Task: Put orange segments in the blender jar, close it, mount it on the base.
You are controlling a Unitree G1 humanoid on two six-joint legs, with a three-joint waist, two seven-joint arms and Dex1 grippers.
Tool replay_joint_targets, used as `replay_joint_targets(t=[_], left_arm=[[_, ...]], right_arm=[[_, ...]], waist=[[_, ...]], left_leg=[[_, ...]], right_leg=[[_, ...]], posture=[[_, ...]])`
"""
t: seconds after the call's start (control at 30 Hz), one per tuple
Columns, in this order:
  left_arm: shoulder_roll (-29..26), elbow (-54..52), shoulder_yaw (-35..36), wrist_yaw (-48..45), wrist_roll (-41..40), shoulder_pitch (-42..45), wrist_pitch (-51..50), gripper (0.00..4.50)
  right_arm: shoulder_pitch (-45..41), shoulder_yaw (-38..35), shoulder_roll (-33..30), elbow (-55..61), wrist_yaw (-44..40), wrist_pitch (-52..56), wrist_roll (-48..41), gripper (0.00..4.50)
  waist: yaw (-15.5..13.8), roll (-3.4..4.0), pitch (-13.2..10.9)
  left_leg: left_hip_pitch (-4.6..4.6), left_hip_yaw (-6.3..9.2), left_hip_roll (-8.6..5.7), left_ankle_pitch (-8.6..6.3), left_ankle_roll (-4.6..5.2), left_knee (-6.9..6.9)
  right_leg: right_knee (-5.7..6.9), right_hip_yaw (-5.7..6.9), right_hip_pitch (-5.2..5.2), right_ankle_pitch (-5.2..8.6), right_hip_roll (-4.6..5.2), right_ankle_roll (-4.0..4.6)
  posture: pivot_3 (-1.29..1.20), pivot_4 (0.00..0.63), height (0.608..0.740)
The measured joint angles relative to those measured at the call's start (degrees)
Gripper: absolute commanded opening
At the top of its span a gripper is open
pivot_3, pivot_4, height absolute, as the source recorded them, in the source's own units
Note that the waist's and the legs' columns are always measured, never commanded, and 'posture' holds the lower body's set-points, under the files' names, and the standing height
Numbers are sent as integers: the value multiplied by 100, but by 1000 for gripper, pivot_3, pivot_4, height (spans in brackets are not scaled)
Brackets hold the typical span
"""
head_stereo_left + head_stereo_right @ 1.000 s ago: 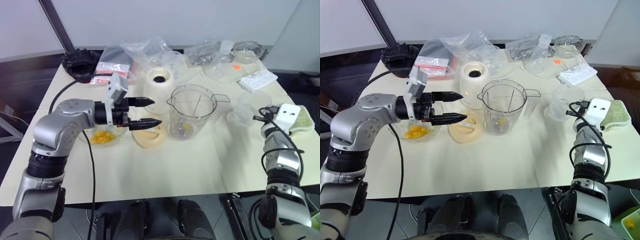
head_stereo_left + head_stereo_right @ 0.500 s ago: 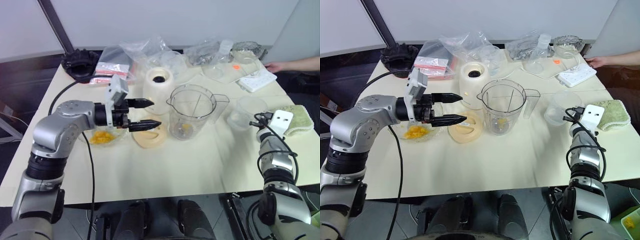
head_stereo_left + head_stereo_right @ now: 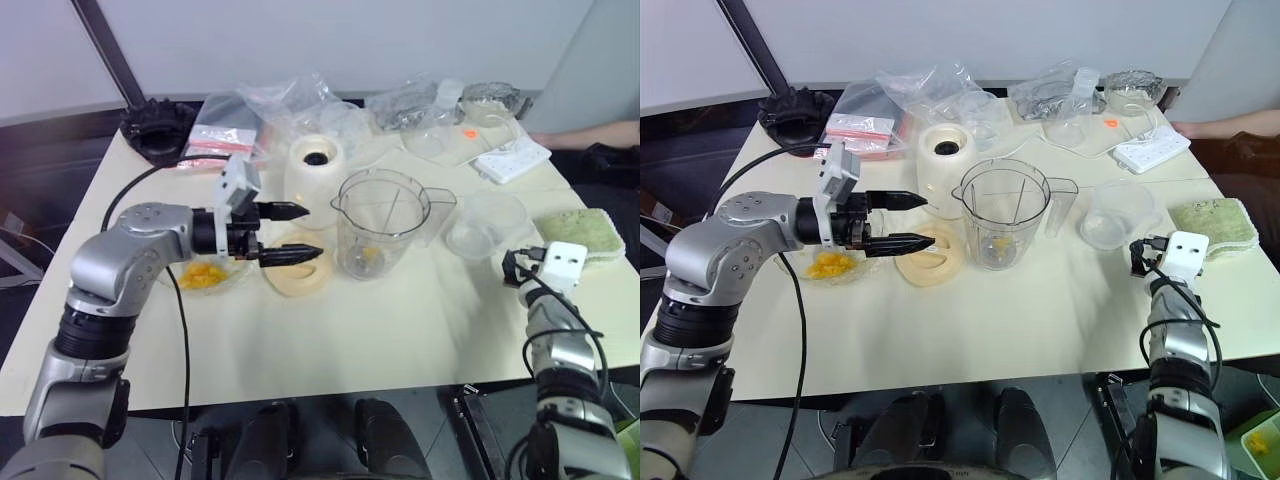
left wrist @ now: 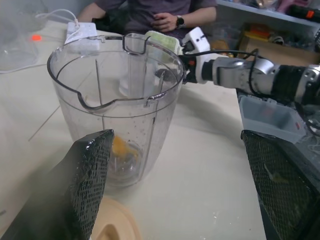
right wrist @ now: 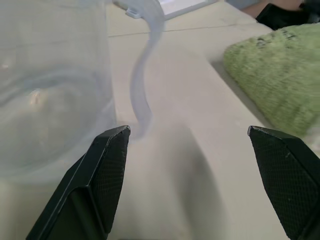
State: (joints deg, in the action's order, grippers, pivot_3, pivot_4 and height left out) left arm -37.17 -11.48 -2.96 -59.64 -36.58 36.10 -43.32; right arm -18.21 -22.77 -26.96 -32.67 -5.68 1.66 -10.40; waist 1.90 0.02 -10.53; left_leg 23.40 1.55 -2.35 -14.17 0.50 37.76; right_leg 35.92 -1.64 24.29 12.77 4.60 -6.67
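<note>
Tabletop holds the blender jar (image 3: 385,222) just beyond the wide-open, empty left gripper (image 3: 300,232)

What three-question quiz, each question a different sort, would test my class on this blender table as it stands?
1. True or false: the pale round lid sits on the jar.
2. Where are most orange pieces? A) small glass bowl B) jar C) green cloth
3. Fill in: the left gripper is ____, holding nothing.

Key: 1 false, it lies on the table beside the jar. 2 A. 3 open.
</note>
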Motion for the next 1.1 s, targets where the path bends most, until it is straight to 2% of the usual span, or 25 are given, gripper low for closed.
replay_joint_targets(t=[0.17,0.3,0.47,0.57,0.67,0.77,0.9,1.1], left_arm=[[-27,277,-92,-115,214,24,194,4259],[-347,979,-561,-452,1021,120,963,4259],[-397,2314,-1060,-1021,1917,442,2073,4259],[-232,3148,-1273,-1302,2349,818,2767,4259],[137,4477,-1731,-1516,3071,1510,3888,4259],[680,5885,-1992,-1576,3608,2151,4739,4259],[1266,7186,-2114,-1611,4104,2795,5518,4259],[1688,8207,-2129,-1451,4706,3073,5908,4259]], right_arm=[[856,-17,125,1560,-87,501,-203,3890],[1888,-74,327,3279,-172,1181,-585,3890],[3258,-327,409,5131,-446,2102,-1353,3890],[3870,-721,306,5924,-774,2488,-1963,3890],[4436,-1167,-56,6670,-1300,2934,-2699,3890],[4636,-1250,-466,7218,-1591,3420,-3268,3890],[4544,-1189,-760,7800,-1580,3876,-3958,3890],[4222,-854,-1067,8395,-1166,4300,-4571,3890]], waist=[[19,1,2],[4,2,3],[-115,-1,3],[-159,-4,5],[-271,-4,7],[-289,-14,3],[-261,-32,-6],[-261,-59,-18]], left_leg=[[-2,3,1,0,0,-2],[-3,4,1,0,0,-3],[0,3,1,-1,1,-1],[2,7,0,-1,1,4],[4,12,1,-2,3,5],[16,19,3,-3,4,8],[30,11,2,-7,11,21],[30,10,2,-8,13,25]], right_leg=[[2,1,0,1,-4,0],[3,1,0,2,-4,0],[-3,2,-1,12,-2,17],[-10,8,-7,13,3,18],[-28,18,-18,14,1,17],[-48,26,-21,14,-1,16],[-65,25,-20,3,6,-2],[-63,23,-19,-2,6,-10]], posture=[[0,150,740],[0,150,740],[0,150,740],[0,150,740],[0,150,740],[0,150,740],[0,150,740],[0,150,740]])
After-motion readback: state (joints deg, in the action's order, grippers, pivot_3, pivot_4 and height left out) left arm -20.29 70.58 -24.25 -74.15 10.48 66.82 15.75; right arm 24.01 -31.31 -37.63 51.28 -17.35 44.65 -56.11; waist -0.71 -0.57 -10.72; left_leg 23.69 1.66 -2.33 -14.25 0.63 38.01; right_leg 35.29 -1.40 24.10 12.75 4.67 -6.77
